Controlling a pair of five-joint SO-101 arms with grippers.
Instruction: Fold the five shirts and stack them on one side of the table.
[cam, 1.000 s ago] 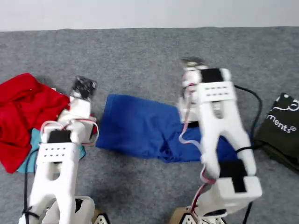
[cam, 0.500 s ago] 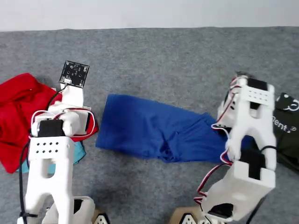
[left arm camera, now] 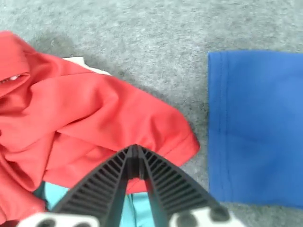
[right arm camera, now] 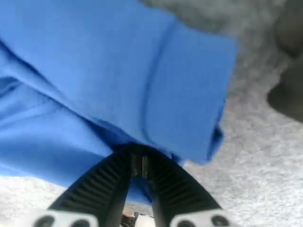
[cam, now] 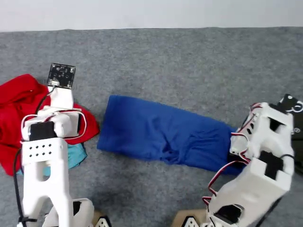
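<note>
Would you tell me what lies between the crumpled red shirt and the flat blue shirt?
A bare strip of grey felt table cover, seen in the left wrist view; the red shirt and the blue shirt do not touch.

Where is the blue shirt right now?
In the high view the blue shirt lies spread across the middle of the table, between the red shirt on the left and the dark shirt on the right, its right end under the right gripper.
</note>
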